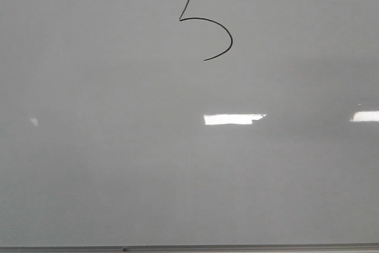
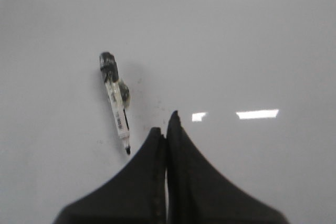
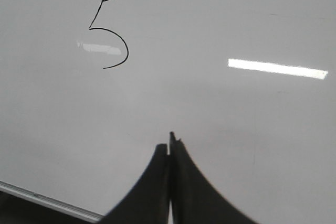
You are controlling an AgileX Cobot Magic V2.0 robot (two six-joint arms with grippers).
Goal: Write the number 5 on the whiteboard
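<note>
The whiteboard [image 1: 118, 164] fills the front view, glossy grey-white. A thin black slanted number 5 [image 1: 207, 25] with a round open belly is drawn near its far middle; it also shows in the right wrist view [image 3: 113, 30]. My left gripper [image 2: 166, 124] is shut and empty above the whiteboard [image 2: 262, 51], with a marker pen [image 2: 116, 100] lying flat on the board close beside its tips, uncapped tip toward the fingers. My right gripper [image 3: 169, 142] is shut and empty over the whiteboard [image 3: 236, 129], a good way from the 5. Neither gripper shows in the front view.
The board's thin grey metal edge strip runs along the near side in the front view [image 1: 189, 247] and in the right wrist view [image 3: 47, 200]. Bright rectangular light reflections [image 1: 234, 119] lie on the board.
</note>
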